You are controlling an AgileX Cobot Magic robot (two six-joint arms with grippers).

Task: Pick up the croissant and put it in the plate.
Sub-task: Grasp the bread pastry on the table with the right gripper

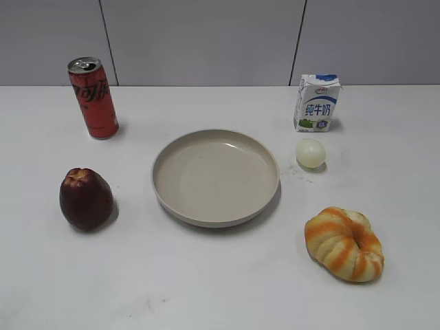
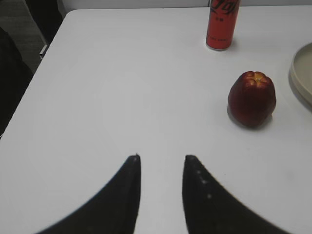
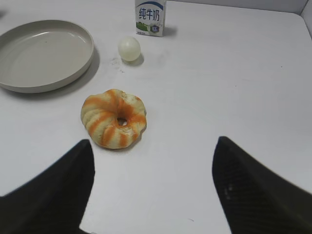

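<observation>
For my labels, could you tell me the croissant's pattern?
Orange and cream stripes on the croissant; clearest in the right wrist view.

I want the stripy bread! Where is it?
The croissant lies on the table at the exterior view's lower right, right of the plate, below the pale ball.

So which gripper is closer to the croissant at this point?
Right. The right gripper is open just short of the croissant, which lies slightly to its left. The left gripper is over bare table by the apple, with no croissant in its view.
</observation>
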